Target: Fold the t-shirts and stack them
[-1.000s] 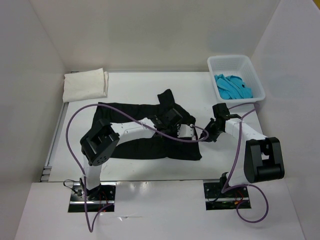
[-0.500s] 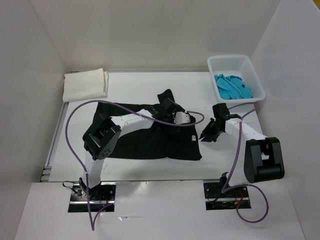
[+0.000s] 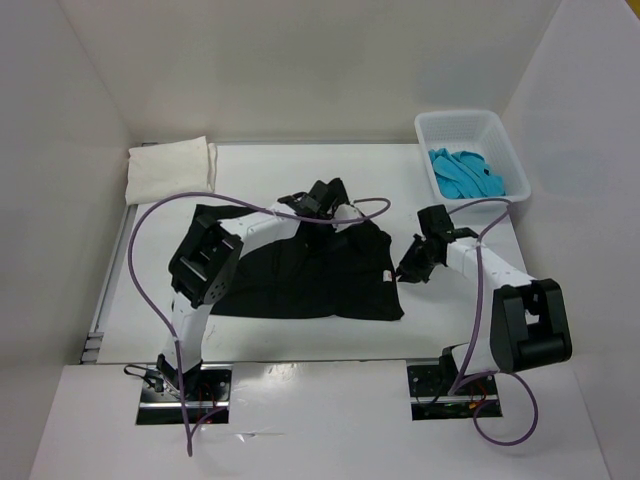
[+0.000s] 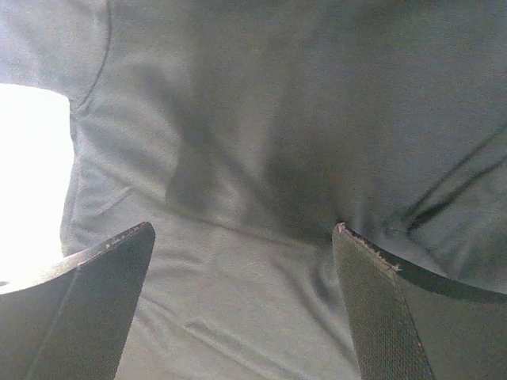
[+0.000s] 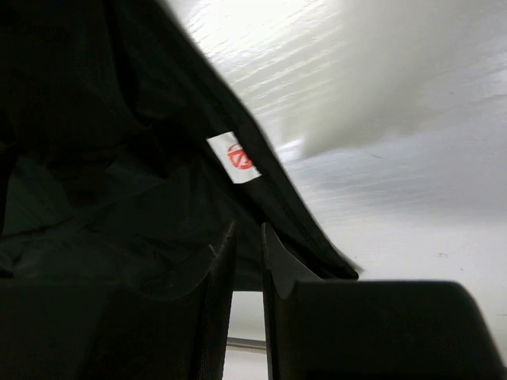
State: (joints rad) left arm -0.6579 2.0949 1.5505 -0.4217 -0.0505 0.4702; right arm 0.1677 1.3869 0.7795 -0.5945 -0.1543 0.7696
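– On the white table [image 3: 290,165], what was lying there?
– A black t-shirt [image 3: 300,285], matte and soft. It was spread almost flat in a broad rectangle, with its far edge rumpled into a peak. A small white label [image 5: 235,157] with a red mark sat near its right edge.
– And the left gripper [image 3: 322,200]?
– It was over that rumpled far edge, jaws spread wide with nothing between them. In the wrist view its dark, rough-faced fingers [image 4: 380,309] framed smooth, faintly creased cloth.
– The right gripper [image 3: 414,264]?
– Just beside the shirt's right edge. Its fingers [image 5: 222,277] left only a narrow slit, and I couldn't tell whether any cloth was pinched in it.
– The other shirts?
– A cream-white t-shirt [image 3: 170,168] lay folded into a plump pad at the far left corner. A turquoise t-shirt [image 3: 465,173] sat crumpled inside a white plastic lattice basket [image 3: 470,118] at the far right.
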